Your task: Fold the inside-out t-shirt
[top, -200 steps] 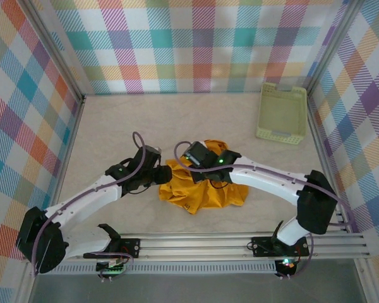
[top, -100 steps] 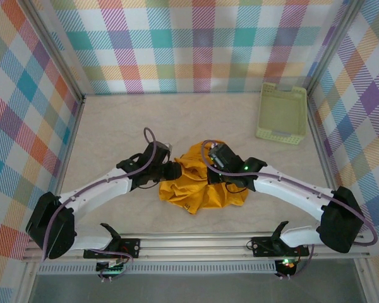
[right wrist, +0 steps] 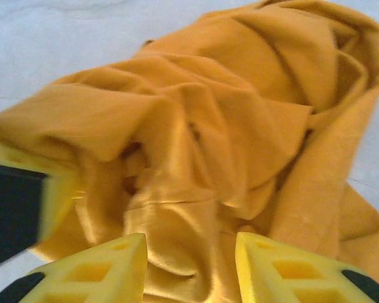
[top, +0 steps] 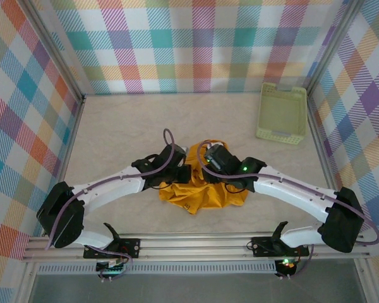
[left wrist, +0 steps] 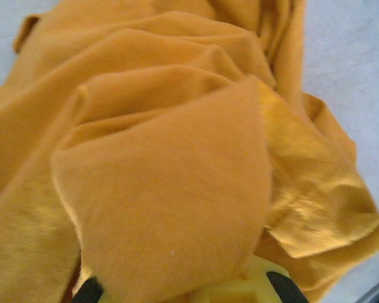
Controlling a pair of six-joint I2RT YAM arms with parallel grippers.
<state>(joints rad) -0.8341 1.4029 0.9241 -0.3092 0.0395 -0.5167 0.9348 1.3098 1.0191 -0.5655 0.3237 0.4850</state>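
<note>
Inside-out t-shirt [top: 205, 192] cloth covers the left tool [left wrist: 183, 285] in its wrist view. The jaws are closed, and a rounded mustard fold stands up right over the yellow fingers [left wrist: 243, 283]. It looks pinched between them, though the cloth hides the contact itself. The right tool [right wrist: 191, 265] has its jaws parted. Its two yellow fingers [right wrist: 107, 268] stand on either side of a rumpled ridge of the same cloth, which lies loose in the gap, not clamped.

From above, both tools meet over the middle of the garment, close beside each other. The left one comes in from the left and the right one from the right. The inside-out t-shirt lies in a crumpled heap near the middle of the worktop [top: 126, 126], just ahead of the arm bases. Its folds are piled and creased, with one corner spread toward the near side. Pale worktop shows around it in both wrist views.

A pale green basket [top: 282, 113] sits in the far right corner, well apart from the garment and both arms. Plaid walls [top: 196, 44] close in the worktop on three sides.
</note>
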